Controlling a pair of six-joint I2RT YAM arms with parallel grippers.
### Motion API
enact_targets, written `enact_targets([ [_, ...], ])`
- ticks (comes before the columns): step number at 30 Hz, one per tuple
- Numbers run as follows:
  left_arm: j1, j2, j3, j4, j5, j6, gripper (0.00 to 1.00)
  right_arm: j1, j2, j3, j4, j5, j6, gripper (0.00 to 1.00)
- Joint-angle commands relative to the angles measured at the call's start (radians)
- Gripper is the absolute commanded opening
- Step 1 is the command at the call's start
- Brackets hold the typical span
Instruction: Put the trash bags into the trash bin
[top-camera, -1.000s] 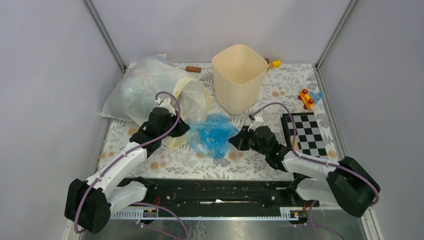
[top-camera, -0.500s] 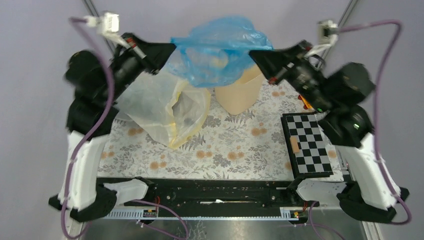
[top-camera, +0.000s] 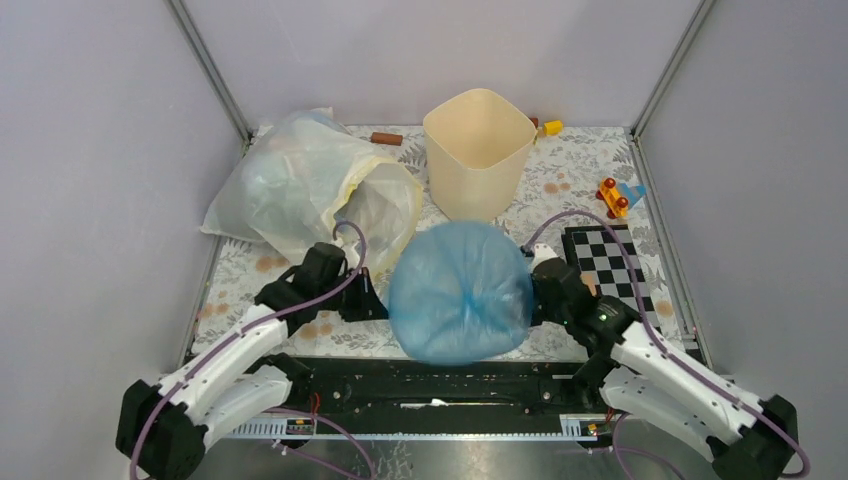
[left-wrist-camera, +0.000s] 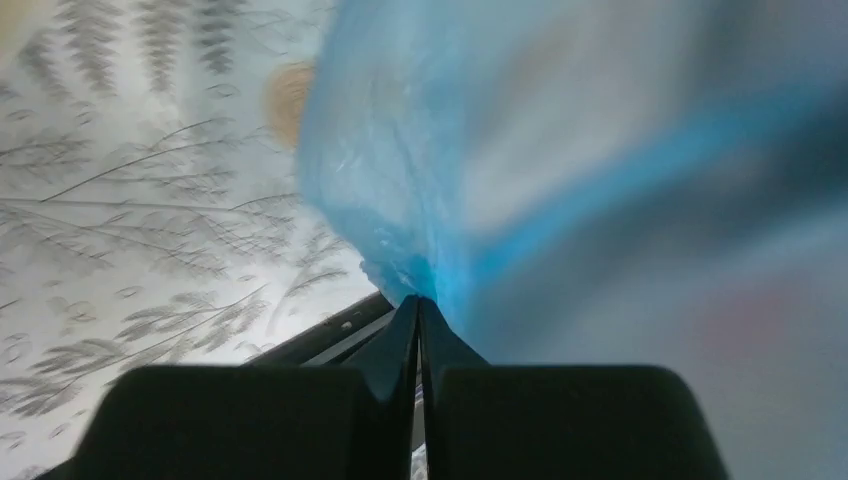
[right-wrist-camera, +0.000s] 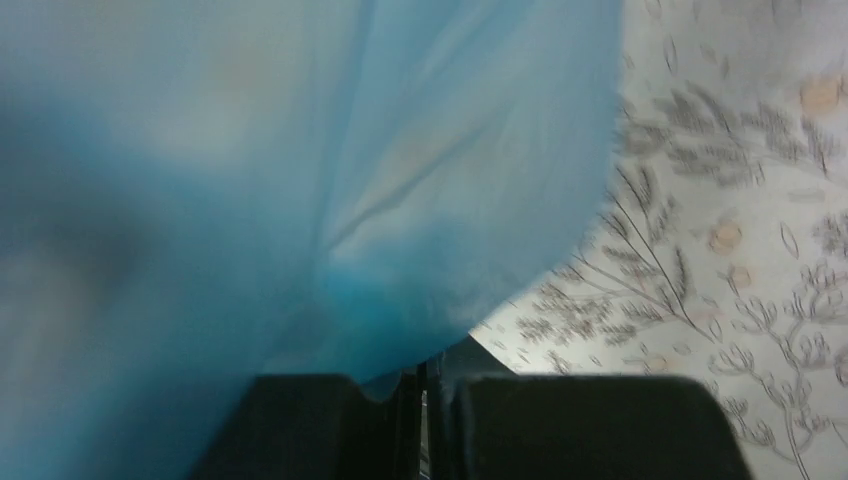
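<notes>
My left gripper (left-wrist-camera: 418, 303) and right gripper (right-wrist-camera: 425, 372) each pinch an edge of the bag (top-camera: 460, 292), jaws nearly closed on it. It balloons between them, in front of the bin (top-camera: 478, 165), outside it.

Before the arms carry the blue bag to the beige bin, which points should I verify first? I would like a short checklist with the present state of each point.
1. Grip of the left gripper on the trash bag: ok, jaws closed on blue film.
2. Grip of the right gripper: ok, apparently; jaws together under the bag's edge.
3. Bag puffed up between the grippers: ok. Which way its mouth faces: cannot tell.
4. The trash bin upright, mouth unobstructed: ok.
5. Bag above the bin: not ok; it is in front of the bin, near the arm bases.
6. The large clear bag apart from the bin: cannot tell.
</notes>
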Motion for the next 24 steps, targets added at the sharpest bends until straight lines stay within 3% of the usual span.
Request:
enact_targets([
  [1,-0.095,-0.118,0.183,0.053,0.031,-0.035,0.00,-0.001,-0.137,0.164,0.126,-0.047,0.009,0.00],
  [4,-0.116,-0.051,0.411,-0.035,0.080,-0.008,0.00,-0.001,-0.048,0.380,0.075,-0.071,-0.046,0.00],
  [9,-0.116,0.121,0.953,-0.234,0.049,0.105,0.00,0.000,0.186,0.899,-0.124,-0.070,-0.158,0.00],
  [12,-0.116,0.149,1.071,-0.235,-0.012,0.124,0.00,-0.001,0.195,0.974,-0.109,-0.017,-0.189,0.00],
  [15,-0.116,0.113,0.933,-0.154,-0.029,0.110,0.00,0.000,0.144,0.853,-0.063,0.023,-0.183,0.00],
  [20,-0.119,0.071,0.472,0.036,0.027,0.036,0.00,-0.001,0.069,0.488,-0.017,0.009,-0.116,0.00],
  [22,-0.137,0.090,0.281,0.081,0.030,0.009,0.00,-0.001,0.058,0.357,0.003,-0.053,-0.090,0.00],
  [24,-0.165,0.129,0.192,0.095,0.057,-0.004,0.00,0.000,0.052,0.272,0.019,-0.174,-0.090,0.00],
])
